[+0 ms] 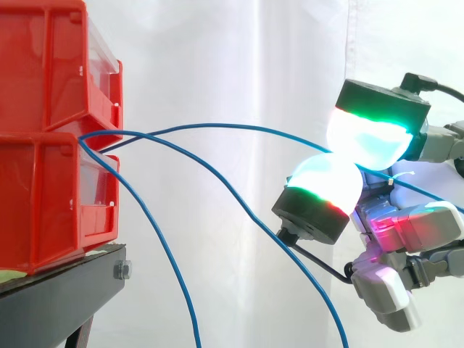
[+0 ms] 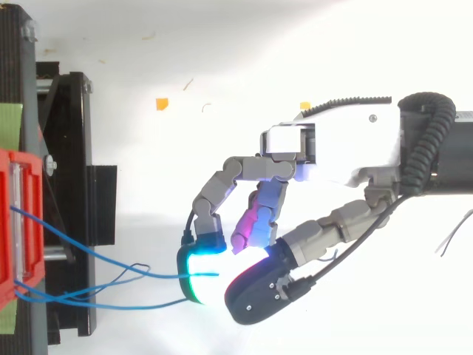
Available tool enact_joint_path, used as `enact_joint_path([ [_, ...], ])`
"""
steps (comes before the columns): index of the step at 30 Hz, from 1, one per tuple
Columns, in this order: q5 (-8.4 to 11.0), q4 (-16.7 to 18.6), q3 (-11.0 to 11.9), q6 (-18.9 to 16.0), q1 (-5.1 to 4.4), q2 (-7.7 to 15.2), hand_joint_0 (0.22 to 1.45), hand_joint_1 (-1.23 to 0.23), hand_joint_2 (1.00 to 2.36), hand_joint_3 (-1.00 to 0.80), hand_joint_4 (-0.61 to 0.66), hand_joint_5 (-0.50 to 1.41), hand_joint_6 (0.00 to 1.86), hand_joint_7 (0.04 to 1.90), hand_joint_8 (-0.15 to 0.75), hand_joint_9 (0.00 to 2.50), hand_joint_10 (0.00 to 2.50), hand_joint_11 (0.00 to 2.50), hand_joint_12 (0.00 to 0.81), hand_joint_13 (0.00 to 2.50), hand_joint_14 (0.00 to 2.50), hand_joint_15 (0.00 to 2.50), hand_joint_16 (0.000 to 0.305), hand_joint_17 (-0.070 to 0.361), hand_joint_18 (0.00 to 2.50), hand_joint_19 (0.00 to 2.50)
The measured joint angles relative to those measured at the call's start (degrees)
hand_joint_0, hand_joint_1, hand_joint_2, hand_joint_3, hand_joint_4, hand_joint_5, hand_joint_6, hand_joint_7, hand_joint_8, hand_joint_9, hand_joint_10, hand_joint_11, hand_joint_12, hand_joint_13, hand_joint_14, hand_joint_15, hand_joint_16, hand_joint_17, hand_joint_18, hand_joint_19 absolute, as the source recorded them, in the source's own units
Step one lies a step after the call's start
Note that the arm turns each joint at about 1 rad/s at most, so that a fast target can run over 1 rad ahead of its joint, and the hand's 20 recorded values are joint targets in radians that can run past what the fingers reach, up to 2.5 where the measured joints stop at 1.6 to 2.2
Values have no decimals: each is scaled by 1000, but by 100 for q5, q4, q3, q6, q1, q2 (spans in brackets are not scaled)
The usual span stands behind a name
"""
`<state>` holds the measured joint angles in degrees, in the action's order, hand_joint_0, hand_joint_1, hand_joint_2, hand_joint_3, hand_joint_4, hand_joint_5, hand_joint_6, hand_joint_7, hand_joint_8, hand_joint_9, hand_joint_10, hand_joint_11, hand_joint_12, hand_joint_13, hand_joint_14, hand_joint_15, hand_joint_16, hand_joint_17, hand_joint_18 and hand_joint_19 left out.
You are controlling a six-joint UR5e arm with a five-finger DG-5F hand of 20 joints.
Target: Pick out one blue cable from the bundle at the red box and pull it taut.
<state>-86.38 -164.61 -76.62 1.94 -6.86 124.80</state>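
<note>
Several thin blue cables come out between the two stacked red bins (image 1: 43, 80) at the left. One blue cable (image 1: 217, 125) arches rightward in a gentle curve to my hand (image 1: 406, 225). It runs between two glowing fingertips (image 1: 366, 134), which pinch it, and comes out again toward the right edge. From above, that cable (image 2: 111, 259) leaves the red box (image 2: 18, 222) and ends at the glowing pad of the hand (image 2: 332, 148), whose fingers are curled. Two other blue cables (image 1: 168, 268) hang slack down past the stand.
The bins rest on a black stand (image 1: 65, 290) with a bolt at its edge. A white curtain hangs behind. In the top view, small orange scraps (image 2: 162, 103) lie on the white floor beyond the stand (image 2: 74, 185).
</note>
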Motion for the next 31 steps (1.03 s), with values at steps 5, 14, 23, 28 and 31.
enact_joint_path([
  [5,0,0,0,0,0,-1,697,-837,1017,-109,-281,-90,972,892,256,1347,31,893,285,1015,22,582,41,93,810,665],
  [14,0,0,0,0,0,-2,694,-839,1017,-111,-276,-91,970,888,266,1352,30,875,287,1025,24,586,42,94,824,672],
  [23,1,-1,1,0,0,-1,688,-838,1017,-121,-266,-91,969,864,270,1354,33,875,292,1029,23,583,42,94,829,670],
  [28,1,0,0,0,0,-1,686,-837,1017,-121,-260,-91,967,863,272,1356,30,874,293,1029,24,580,42,95,834,669],
  [31,2,0,0,0,0,-2,684,-839,1017,-123,-254,-92,966,872,275,1356,30,881,292,1030,23,579,42,95,841,667],
])
